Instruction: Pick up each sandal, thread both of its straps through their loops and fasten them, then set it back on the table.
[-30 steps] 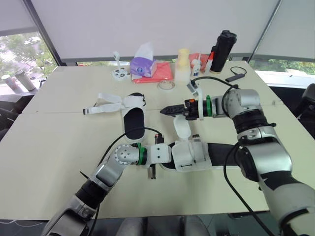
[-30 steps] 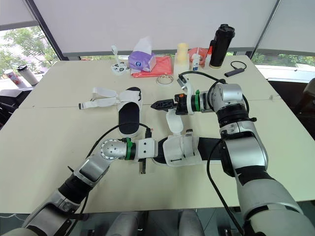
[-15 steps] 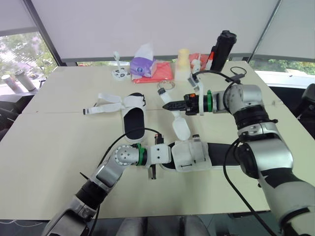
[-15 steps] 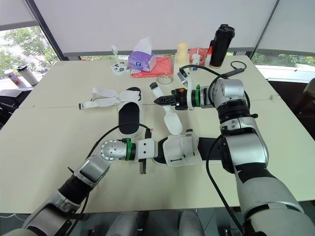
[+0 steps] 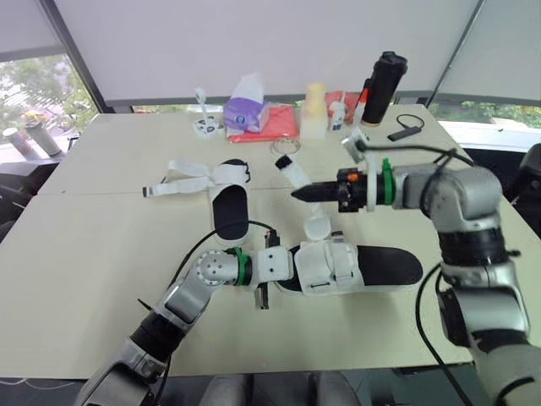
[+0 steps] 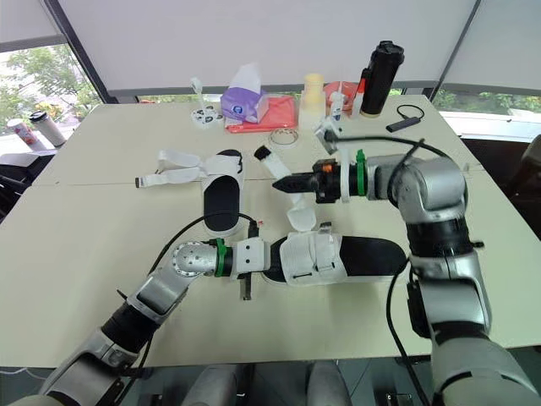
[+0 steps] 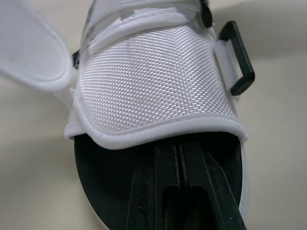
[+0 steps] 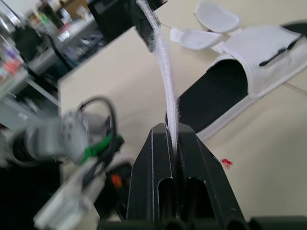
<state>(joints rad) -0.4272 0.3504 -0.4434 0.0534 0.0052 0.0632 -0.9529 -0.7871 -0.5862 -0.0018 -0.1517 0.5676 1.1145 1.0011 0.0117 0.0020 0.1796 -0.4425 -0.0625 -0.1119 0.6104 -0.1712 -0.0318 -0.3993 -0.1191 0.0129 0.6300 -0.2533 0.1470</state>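
The near sandal, black sole with a white upper, lies in front of me. My left gripper is shut, its fingers pushed in at the toe under the white upper and resting on the black footbed. My right gripper hovers above that sandal, shut on one of its white straps, whose free end sticks up and back. The sandal's other strap lies threaded through its loop, over the upper. A second sandal lies farther left with its straps spread open.
Along the table's far edge stand a purple tissue box, a red cloth, a cream cup, a small white bottle and a tall black bottle. A clear ring and a black cable lie nearby.
My right gripper closed on the strap and drew it upward. Its arm swung out to the right, uncovering the sandal's heel. The left gripper stayed in place.
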